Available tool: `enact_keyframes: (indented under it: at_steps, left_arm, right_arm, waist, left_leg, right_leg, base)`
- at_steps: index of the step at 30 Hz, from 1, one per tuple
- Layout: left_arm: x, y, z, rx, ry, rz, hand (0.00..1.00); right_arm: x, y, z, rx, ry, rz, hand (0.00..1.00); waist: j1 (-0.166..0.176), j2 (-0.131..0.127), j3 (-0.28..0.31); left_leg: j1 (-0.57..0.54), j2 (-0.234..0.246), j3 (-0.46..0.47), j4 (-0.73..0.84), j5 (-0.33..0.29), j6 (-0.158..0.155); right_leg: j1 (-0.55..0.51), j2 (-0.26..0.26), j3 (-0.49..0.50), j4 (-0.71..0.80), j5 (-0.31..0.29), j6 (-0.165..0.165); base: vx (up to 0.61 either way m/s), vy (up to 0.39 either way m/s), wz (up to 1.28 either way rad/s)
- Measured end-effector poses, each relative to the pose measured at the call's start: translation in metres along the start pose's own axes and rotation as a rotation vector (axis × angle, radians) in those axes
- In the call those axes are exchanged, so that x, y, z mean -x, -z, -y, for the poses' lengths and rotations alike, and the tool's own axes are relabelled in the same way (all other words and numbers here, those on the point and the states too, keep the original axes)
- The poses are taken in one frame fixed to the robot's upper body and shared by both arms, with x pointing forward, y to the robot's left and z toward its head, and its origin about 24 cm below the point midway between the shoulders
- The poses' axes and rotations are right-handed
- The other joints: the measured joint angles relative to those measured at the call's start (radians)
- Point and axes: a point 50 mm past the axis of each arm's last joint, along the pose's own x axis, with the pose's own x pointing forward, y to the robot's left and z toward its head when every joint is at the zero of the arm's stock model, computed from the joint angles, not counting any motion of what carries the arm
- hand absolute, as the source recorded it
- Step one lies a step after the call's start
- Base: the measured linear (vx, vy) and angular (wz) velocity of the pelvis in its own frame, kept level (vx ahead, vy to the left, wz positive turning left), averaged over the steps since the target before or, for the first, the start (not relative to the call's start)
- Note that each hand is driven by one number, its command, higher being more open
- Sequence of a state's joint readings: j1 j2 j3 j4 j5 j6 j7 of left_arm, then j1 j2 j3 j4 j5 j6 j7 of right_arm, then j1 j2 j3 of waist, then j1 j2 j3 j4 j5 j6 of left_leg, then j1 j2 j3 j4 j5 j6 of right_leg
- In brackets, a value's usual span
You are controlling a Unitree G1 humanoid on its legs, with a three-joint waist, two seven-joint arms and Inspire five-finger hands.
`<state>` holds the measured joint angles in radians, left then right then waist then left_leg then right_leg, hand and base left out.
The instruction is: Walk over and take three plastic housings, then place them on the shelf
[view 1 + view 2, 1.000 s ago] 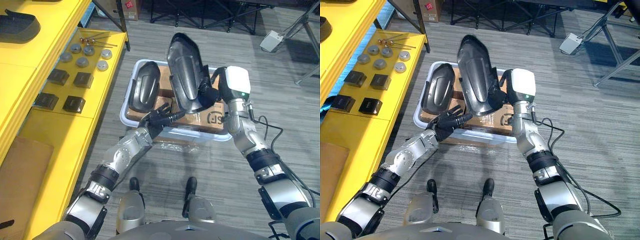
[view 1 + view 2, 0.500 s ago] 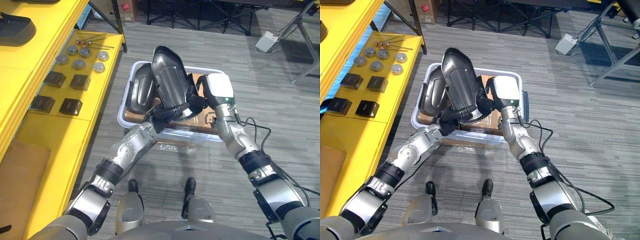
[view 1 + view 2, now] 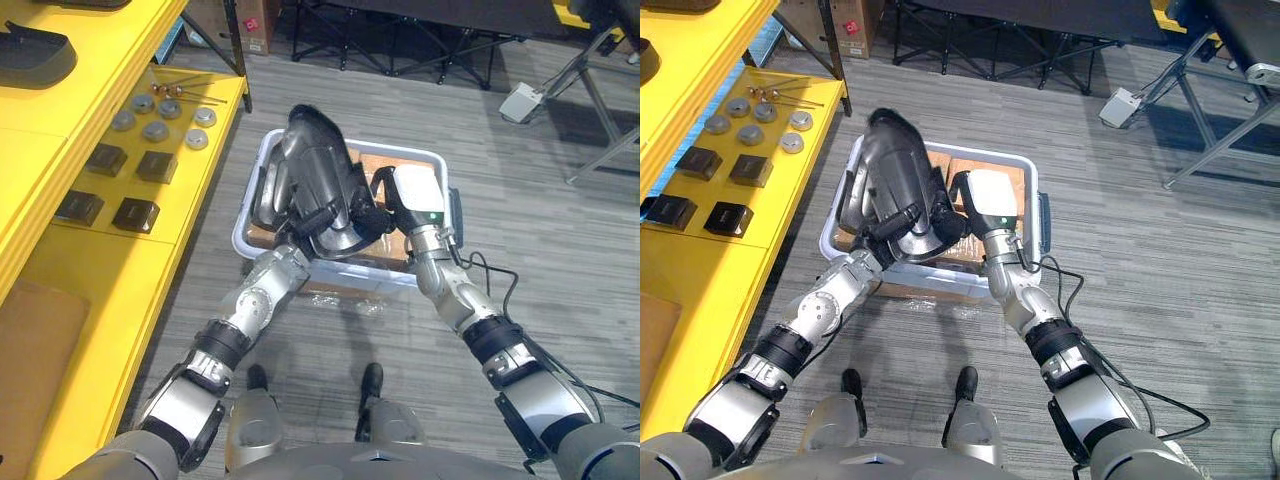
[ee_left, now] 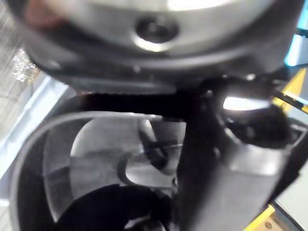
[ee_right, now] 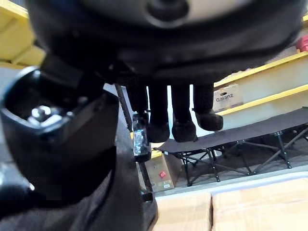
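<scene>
Grey ribbed carpet floor [image 3: 580, 230], seen from the robot's head, with a work bin at centre. The left hand [image 3: 883, 243] has its dark fingers curled over the lower rim of a glossy black plastic housing [image 3: 318, 175], a long domed shell with a rounded top end. Its wrist view looks into the shell's smooth, hollow inside. The right hand [image 3: 377, 208] is closed on the same housing's right edge, thumb on one face and fingers on the other. Their tips show past the edge in its wrist view. Both hands hold the housing upright over a pale plastic bin with rounded corners [image 3: 372, 278], which stands on the floor.

Inside the bin, flat brown cardboard boxes [image 3: 980, 166] form a bed. A second black plastic housing [image 3: 266, 195] of like shape leans at the bin's left wall, just beside the held one. Crinkled clear plastic film [image 3: 350, 300] lies on the carpet against the bin's near side.

To the robot's left stands a yellow shelf [image 3: 70, 290] with smooth painted boards. Its lower board carries round grey metal discs [image 3: 155, 130], dark square blocks [image 3: 135, 213], thin metal rods [image 3: 190, 92] and a flat brown sheet [image 3: 35, 350]. Its upper board carries a third black housing [image 3: 35, 55]. Beyond the bin are a black tubular folding frame [image 3: 400, 40] and a small white box [image 3: 520, 100] on the carpet.
</scene>
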<state>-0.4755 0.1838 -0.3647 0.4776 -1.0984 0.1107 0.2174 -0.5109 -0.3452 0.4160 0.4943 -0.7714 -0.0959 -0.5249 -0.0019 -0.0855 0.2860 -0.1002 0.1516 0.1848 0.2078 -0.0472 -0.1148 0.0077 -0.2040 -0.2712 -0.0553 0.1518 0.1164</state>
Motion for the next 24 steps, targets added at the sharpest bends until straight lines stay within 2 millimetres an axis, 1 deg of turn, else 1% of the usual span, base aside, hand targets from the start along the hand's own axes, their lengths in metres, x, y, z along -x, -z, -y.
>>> enact_keyframes:
  at_steps: [10,12,13,14,17,18,20,21,23,24]
  left_arm:
    - [0.0,0.004,0.002,0.0,-0.007,-0.01,0.0]
    - [0.0,0.006,0.001,0.002,-0.009,-0.012,0.0]
    - [0.001,0.009,0.0,0.007,-0.013,-0.017,0.0]
    - [0.002,0.011,-0.001,0.005,-0.016,-0.021,0.0]
    - [0.005,0.018,-0.007,0.02,-0.033,-0.018,0.0]
    - [0.005,0.018,-0.008,0.024,-0.036,-0.01,0.0]
    - [0.006,0.015,-0.009,-0.013,-0.041,0.041,0.0]
    - [0.006,0.013,-0.009,-0.041,-0.043,0.056,0.0]
    - [0.01,0.006,-0.009,-0.12,-0.052,0.132,0.0]
    - [0.012,0.005,-0.008,-0.139,-0.051,0.159,0.0]
  right_arm:
    - [0.009,-0.001,-0.005,-0.023,0.016,-0.011,0.0]
    - [0.012,-0.001,-0.006,-0.027,0.016,-0.017,0.0]
    - [0.015,-0.001,-0.008,-0.034,0.014,-0.023,0.0]
    - [0.017,-0.001,-0.01,-0.04,0.011,-0.03,1.0]
    - [0.027,-0.002,-0.017,-0.108,0.001,-0.067,1.0]
    - [0.03,-0.002,-0.019,-0.133,0.002,-0.076,1.0]
    - [0.043,-0.005,-0.026,-0.215,-0.008,-0.114,1.0]
    - [0.046,-0.006,-0.028,-0.237,-0.002,-0.128,1.0]
    - [0.054,-0.012,-0.026,-0.334,0.048,-0.169,1.0]
    - [0.056,-0.014,-0.025,-0.353,0.064,-0.173,1.0]
  waist:
    - [0.002,-0.001,-0.001]
    - [0.002,-0.005,-0.003]
    - [0.002,-0.011,-0.007]
    - [0.001,-0.017,-0.011]
    - [-0.001,-0.034,-0.022]
    - [-0.001,-0.035,-0.023]
    - [0.002,-0.038,-0.026]
    - [0.001,-0.037,-0.03]
    - [0.0,-0.035,-0.04]
    - [-0.001,-0.035,-0.04]
  left_leg:
    - [0.005,0.001,-0.002,0.0,0.0,-0.001]
    - [0.006,0.001,-0.002,-0.001,0.0,-0.001]
    - [0.007,0.001,-0.002,-0.002,0.0,-0.001]
    - [0.008,0.001,-0.001,-0.003,0.0,-0.001]
    - [0.014,0.001,0.001,-0.005,-0.001,-0.002]
    - [0.018,0.001,0.001,-0.006,-0.001,-0.002]
    - [0.04,0.0,0.005,-0.023,-0.001,-0.002]
    - [0.041,0.0,0.004,-0.025,-0.001,-0.002]
    - [0.05,0.0,0.005,-0.041,0.002,0.0]
    - [0.053,0.0,0.005,-0.043,0.002,0.0]
  right_leg:
    - [0.008,0.002,-0.004,-0.001,0.0,0.0]
    - [0.009,0.002,-0.004,-0.002,0.0,0.0]
    - [0.01,0.002,-0.004,-0.003,0.0,0.0]
    - [0.011,0.002,-0.004,-0.004,0.0,0.0]
    - [0.016,0.002,-0.003,-0.007,0.0,0.0]
    - [0.02,0.002,-0.003,-0.009,0.0,0.0]
    - [0.037,0.003,-0.004,-0.017,-0.001,-0.001]
    - [0.037,0.004,-0.005,-0.017,-0.003,-0.003]
    - [0.038,0.005,-0.007,-0.018,-0.005,-0.006]
    - [0.039,0.005,-0.006,-0.018,-0.005,-0.006]
  base:
    - [0.0,0.0,0.0]
    - [0.0,0.0,0.0]
    - [0.0,0.0,0.0]
    - [0.0,0.0,0.0]
    - [0.0,0.0,0.0]
    - [0.0,0.0,0.0]
    - [0.0,0.0,0.0]
    - [0.0,0.0,0.0]
    - [0.01,-0.003,-0.02]
    - [0.01,-0.006,-0.04]
